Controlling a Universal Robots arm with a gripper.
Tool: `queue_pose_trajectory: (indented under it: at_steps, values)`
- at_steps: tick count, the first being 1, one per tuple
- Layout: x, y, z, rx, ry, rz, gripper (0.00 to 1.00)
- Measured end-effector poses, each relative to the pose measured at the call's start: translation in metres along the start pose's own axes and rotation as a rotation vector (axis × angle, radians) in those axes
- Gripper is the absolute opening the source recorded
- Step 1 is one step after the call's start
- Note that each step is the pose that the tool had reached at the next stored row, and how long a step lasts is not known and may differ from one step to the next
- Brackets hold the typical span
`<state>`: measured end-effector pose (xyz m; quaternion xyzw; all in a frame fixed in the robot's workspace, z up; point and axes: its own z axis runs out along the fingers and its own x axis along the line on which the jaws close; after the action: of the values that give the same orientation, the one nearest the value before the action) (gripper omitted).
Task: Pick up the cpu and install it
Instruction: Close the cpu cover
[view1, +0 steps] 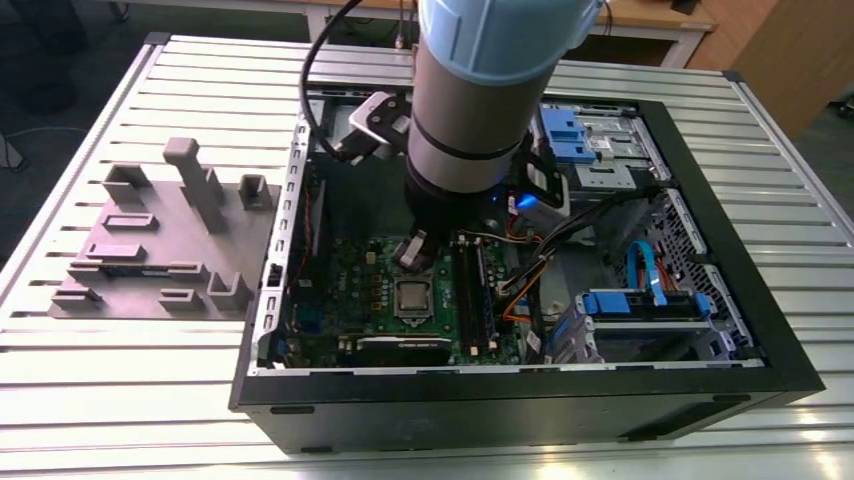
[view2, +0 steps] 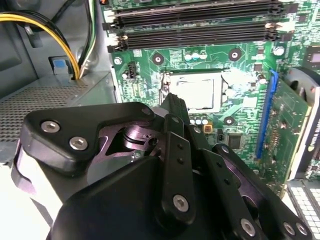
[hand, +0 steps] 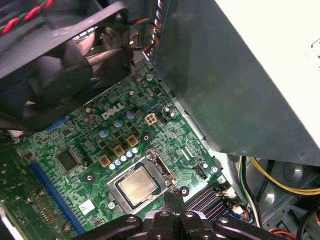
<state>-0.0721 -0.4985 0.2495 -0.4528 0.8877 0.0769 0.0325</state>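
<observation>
Grey fixture block (view1: 160, 240) sits on the exterior view's left of the open PC case (view1: 534, 400). Inside, the cpu (hand: 136, 186) already lies flat in its socket (hand: 145, 182) on the green motherboard (hand: 75, 165). Gripper (hand: 173, 196) hangs just above it, fingers pinched together, holding nothing.

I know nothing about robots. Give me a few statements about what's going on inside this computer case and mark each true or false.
1. The cpu lies in the socket on the green motherboard. True.
2. The gripper is carrying the cpu in the air. False: the chip sits in the socket, and the gripper's tip is just beside it.
3. The arm reaches down into an open computer case lying on a slatted metal table. True.
4. The grey fixture sits inside the case. False: it rests on the table outside the case, on the exterior view's left.
5. Yellow cables run near the motherboard. True.
</observation>
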Motion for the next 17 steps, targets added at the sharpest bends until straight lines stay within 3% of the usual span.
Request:
queue_pose_trajectory:
  at_steps: [9, 17]
  values:
    - [0.0063, -0.0042, -0.0013, 0.0001, 0.0001, 0.0, 0.1]
    - [0.0066, -0.0047, -0.002, 0.0001, 0.0001, 0.0, 0.1]
